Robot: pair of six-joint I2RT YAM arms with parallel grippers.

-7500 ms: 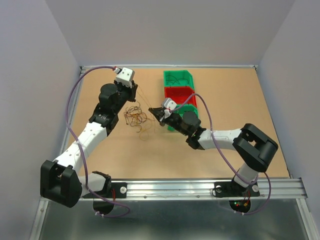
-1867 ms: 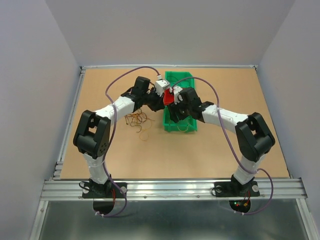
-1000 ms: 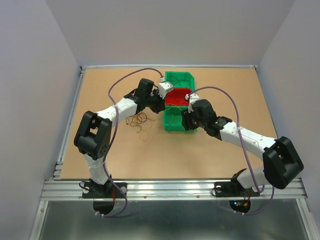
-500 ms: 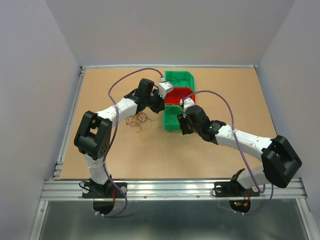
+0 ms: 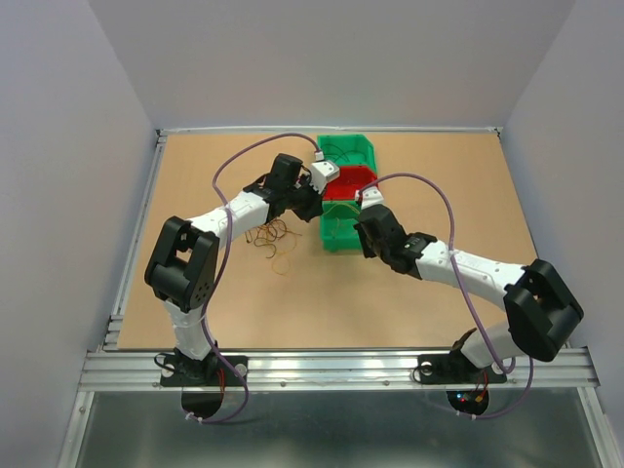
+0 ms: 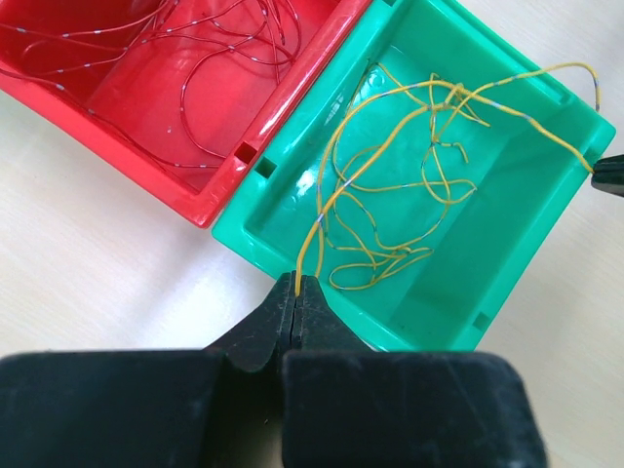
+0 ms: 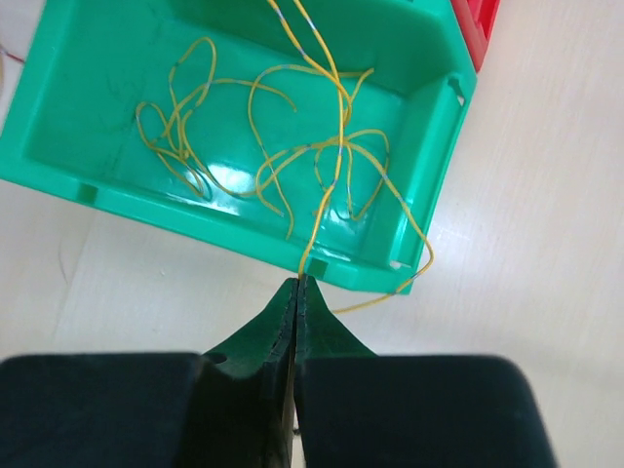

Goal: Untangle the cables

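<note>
two tools, left tool (image 6: 297,283) and right tool (image 7: 295,283), each clamped on thin kinked yellow wire (image 6: 336,185) over glossy green bin (image 6: 249,234)

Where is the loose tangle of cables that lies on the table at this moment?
In the top view, the tangle lies on the table, left of centre, just to the left of the nearest green bin.

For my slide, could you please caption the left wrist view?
Left tool pinches a yellow wire trailing into the green bin; red bin alongside.
</note>
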